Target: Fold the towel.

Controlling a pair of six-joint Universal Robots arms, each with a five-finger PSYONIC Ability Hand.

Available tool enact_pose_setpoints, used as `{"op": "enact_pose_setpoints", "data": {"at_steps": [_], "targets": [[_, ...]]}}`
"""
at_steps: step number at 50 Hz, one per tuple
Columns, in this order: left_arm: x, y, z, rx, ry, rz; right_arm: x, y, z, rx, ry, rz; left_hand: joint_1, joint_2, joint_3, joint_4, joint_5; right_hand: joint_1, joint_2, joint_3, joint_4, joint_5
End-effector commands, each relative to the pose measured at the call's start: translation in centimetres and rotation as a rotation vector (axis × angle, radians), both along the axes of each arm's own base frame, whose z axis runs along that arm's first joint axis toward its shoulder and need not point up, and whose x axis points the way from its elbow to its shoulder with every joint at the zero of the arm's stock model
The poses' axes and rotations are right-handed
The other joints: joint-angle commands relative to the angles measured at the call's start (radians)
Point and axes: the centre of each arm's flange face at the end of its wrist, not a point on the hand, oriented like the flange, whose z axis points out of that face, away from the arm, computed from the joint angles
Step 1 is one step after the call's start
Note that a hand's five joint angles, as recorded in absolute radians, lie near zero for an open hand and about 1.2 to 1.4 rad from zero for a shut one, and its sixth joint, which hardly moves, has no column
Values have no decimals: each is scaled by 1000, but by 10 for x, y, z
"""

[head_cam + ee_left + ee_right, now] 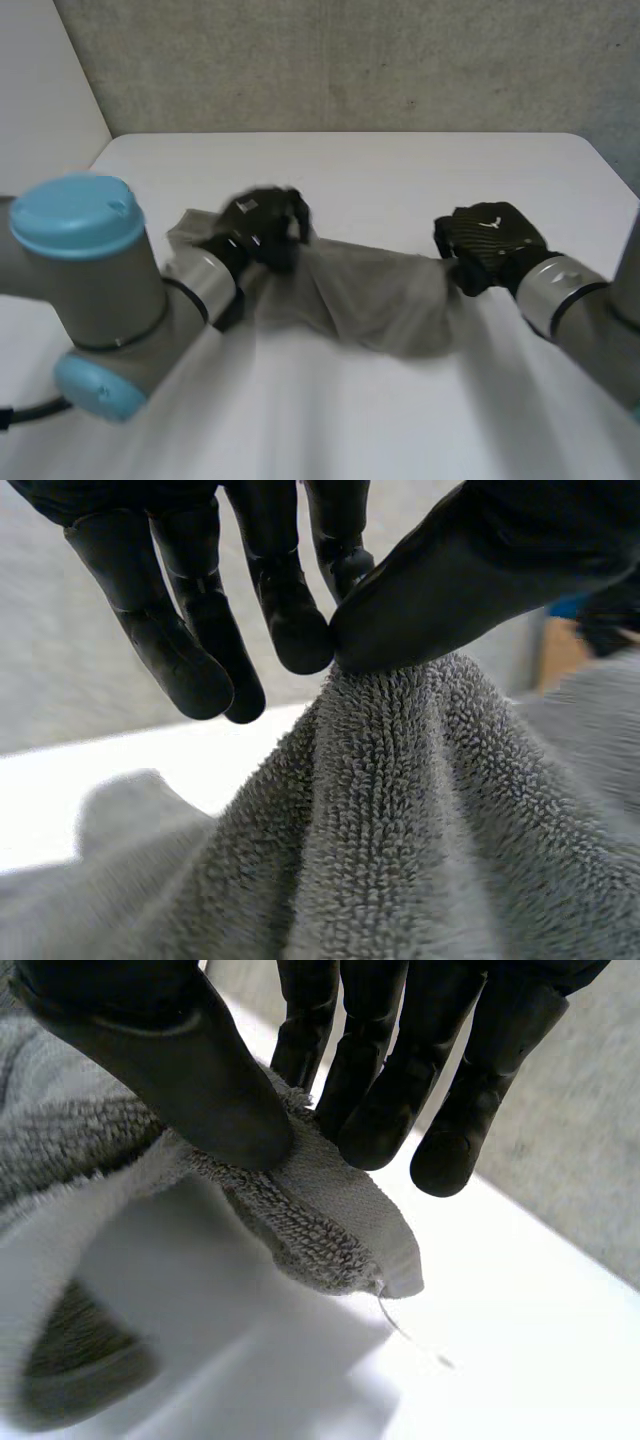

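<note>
1. towel (370,300): grey terry cloth with a dense looped pile, rough and matt. The loops show clearly in the left wrist view.
2. hem (375,1235) at the towel's corner: flat woven band without loops, smoother than the pile. A thin loose thread (405,1332) trails from it.
3. left hand (262,228): black covering, smooth with a dull sheen; looks like rubber or plastic.
4. right hand (490,240): fingers have the same smooth black finish. Its back shows a fine weave-like pattern and is slightly glossy.
5. desk (400,175): white, smooth, matt.
6. left arm (90,295): grey housing, smooth and matt. Its cap (75,215) is light blue with a smooth plastic look and a soft gloss.
7. wall (350,60) behind the desk: grey, coarse, speckled, matt.
</note>
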Motion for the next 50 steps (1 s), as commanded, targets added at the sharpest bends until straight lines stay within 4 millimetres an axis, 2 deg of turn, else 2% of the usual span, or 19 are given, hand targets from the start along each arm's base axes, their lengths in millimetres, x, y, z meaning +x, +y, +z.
{"op": "enact_pose_setpoints", "data": {"at_steps": [1, 4, 10, 15, 21, 23, 24, 25, 27, 28, 29, 31, 32, 34, 37, 40, 43, 46, 50], "targets": [[-24, 77, -26, 104, -87, -178, -26, -10, 1, 6, 200, 25, -176, -179, -198, -180, -356, 75, 92, 55, 54, 67], [-28, 92, -33, 118, -109, -203, -27, -9, -2, -6, 270, 48, -176, -179, -198, -180, -356, 75, 92, 55, 54, 67], [-32, 102, -37, 116, -125, -209, -29, -2, -10, 10, 358, 97, -176, -179, -198, -180, -356, 75, 92, 55, 54, 67], [-35, 94, -27, 78, -104, -188, -23, -4, -7, -3, 316, 91, -176, -179, -198, -180, -356, 75, 92, 55, 54, 67], [-32, 67, -13, 50, -74, -136, -20, -20, -12, -15, 273, 64, -202, -205, -224, -206, -382, 75, 92, 55, 54, 67], [-28, 61, -12, 53, -73, -117, -19, -24, -17, -5, 279, 64, -1178, -1181, -1199, -1182, -1358, 75, 92, 55, 54, 67], [-28, 60, -12, 53, -73, -117, -19, -24, -17, -5, 279, 64, -1182, -1186, -1204, -1187, -1362, 75, 92, 55, 54, 67], [-27, 57, -10, 47, -69, -110, -19, -26, -21, 5, 287, 58, -1395, -1398, -1416, -1399, -1575, 75, 92, 55, 54, 67], [-25, 51, -7, 36, -63, -93, -20, -28, -24, 12, 299, 49, -1385, -1388, -1407, -1389, -1565, 75, 92, 55, 54, 67], [-21, 39, -3, 25, -53, -61, -21, -29, -27, 15, 310, 39, -1385, -1388, -1407, -1389, -1565, 75, 92, 55, 54, 67], [-21, 39, -3, 25, -53, -61, -21, -29, -27, 15, 310, 39, -1385, -1388, -1407, -1389, -1565, 75, 92, 55, 54, 67], [-3, 1, 7, -5, -33, 36, -23, -31, -31, 22, 335, 20, -1388, -1391, -1410, -1392, -1568, 75, 92, 55, 54, 67], [-3, 1, 7, -5, -33, 37, -23, -31, -31, 22, 335, 20, -1388, -1391, -1410, -1392, -1568, 75, 92, 55, 54, 67], [17, -36, 15, -36, -24, 127, -24, -31, -36, 31, 346, 14, -1382, -1386, -1404, -1386, -1562, 75, 92, 55, 54, 67], [22, -50, 20, -59, -25, 151, -24, -32, -38, 38, 348, 15, -1362, -1365, -1383, -1366, -1542, 75, 92, 55, 54, 67], [25, -81, 1, -61, -75, 98, -23, -31, -41, 45, 350, 18, -1318, -1321, -1339, -1322, -1498, 75, 92, 55, 54, 67], [24, -87, -6, -54, -91, 64, -23, -31, -41, 44, 349, 20, -1303, -1306, -1325, -1307, -1483, 75, 92, 55, 54, 67], [24, -106, -22, -35, -119, 49, -22, -30, -43, 40, 347, 23, -1242, -1245, -1263, -1246, -1422, 75, 92, 55, 54, 67], [20, -119, -30, -39, -127, 55, -21, -29, -46, 46, 347, 28, -1186, -1189, -1207, -1190, -1366, 75, 92, 55, 54, 67]]}}
